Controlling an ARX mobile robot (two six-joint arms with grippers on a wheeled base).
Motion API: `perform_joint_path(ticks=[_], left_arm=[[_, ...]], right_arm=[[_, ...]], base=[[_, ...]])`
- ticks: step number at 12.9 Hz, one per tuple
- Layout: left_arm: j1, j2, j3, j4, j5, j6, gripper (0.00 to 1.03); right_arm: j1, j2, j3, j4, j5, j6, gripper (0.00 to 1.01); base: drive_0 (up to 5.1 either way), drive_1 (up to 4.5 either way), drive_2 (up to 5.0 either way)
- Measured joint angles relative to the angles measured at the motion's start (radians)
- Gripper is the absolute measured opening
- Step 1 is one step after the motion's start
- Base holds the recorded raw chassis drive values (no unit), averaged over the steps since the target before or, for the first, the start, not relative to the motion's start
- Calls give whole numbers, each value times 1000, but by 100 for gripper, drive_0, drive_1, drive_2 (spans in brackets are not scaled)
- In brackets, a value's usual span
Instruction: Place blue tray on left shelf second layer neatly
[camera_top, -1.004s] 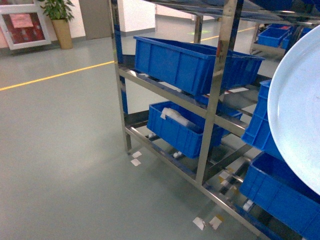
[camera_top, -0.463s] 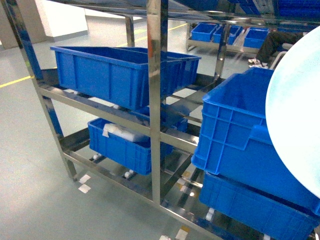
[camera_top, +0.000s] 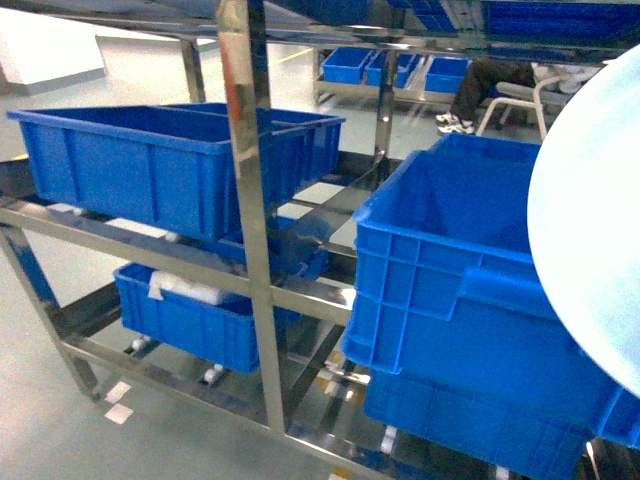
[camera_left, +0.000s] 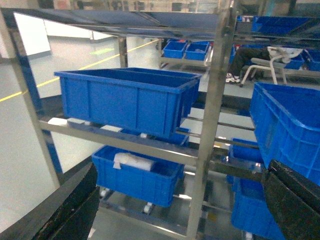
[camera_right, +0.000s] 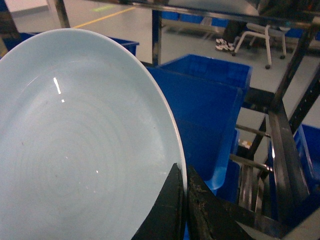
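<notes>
The right gripper (camera_right: 184, 200) is clamped tight on the rim of the blue tray (camera_right: 75, 145), with both dark fingers (camera_right: 167, 210) pinched together over the edge. The left gripper (camera_left: 180, 200) is held wide open, fingers (camera_left: 65, 210) spread far apart.

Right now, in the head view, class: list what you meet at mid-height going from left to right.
Dark-blue crate on the shelf rail → shiny steel upright → tilted dark-blue crate → blue tray, pale and held up on edge at the right border.

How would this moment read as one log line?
right gripper: shut on blue tray | left gripper: open, empty | left shelf: ahead, tray not placed
</notes>
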Motion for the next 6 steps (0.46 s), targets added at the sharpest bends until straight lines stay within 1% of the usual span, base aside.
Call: perform_joint_path(ticks=[2,6], left_arm=[[0,0,0,3,2,0,98],[0,0,0,2,2,0,98]], right_arm=[[0,-2,0,6,2,0,2],[0,3,0,1,2,0,2]], base=[[-169,263,-600],[-159,-159,-159]])
